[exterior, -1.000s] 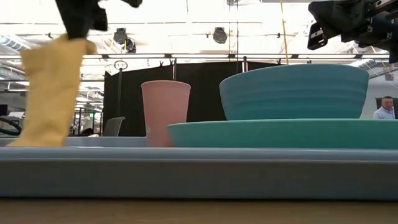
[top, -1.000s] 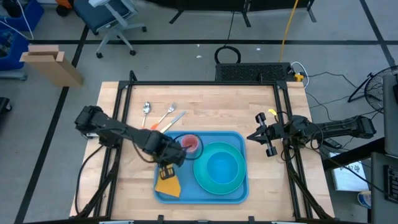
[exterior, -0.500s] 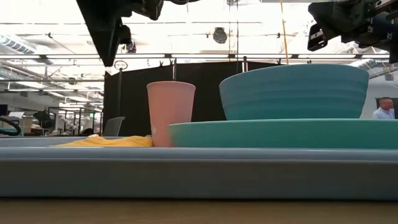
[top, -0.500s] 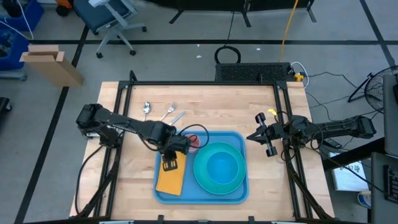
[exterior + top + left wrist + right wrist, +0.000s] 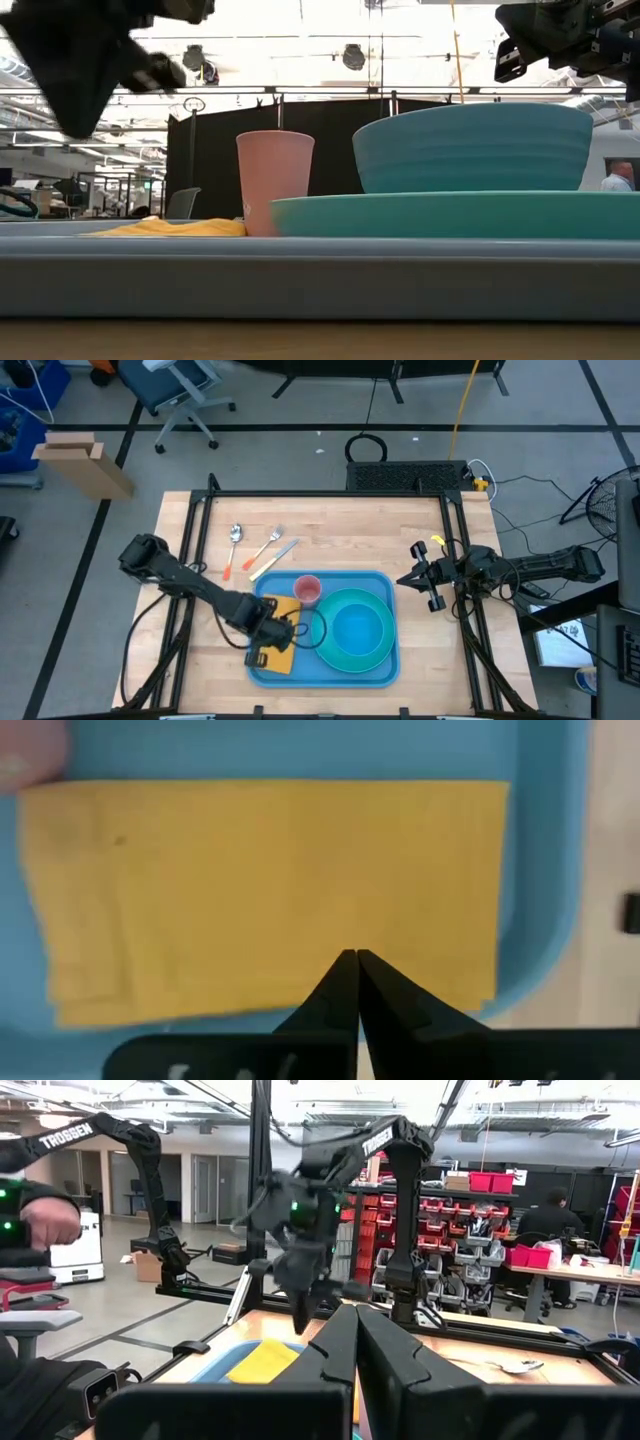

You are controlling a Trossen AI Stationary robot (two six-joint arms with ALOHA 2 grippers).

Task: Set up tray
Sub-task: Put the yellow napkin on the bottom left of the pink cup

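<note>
the left hand [image 5: 268, 643], fingers pressed together and holding nothing, covers part of the yellow napkin [image 5: 285, 622] lying flat in the tray [image 5: 375, 676] at the bench's near edge; half a second ago it was farther back, by the pink cup [image 5: 307, 590]. the bowl hides only the middle of the teal plate [image 5: 347, 661]. the right hand [image 5: 428, 589] waits shut and unmoved at the bench's right edge.

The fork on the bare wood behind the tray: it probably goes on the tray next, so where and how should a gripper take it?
Judging by the high view, grip the fork across its thin handle near the middle, coming straight down. It lies flat with the spoon and knife close beside it, so a narrow pinch from above looks safest.
</note>
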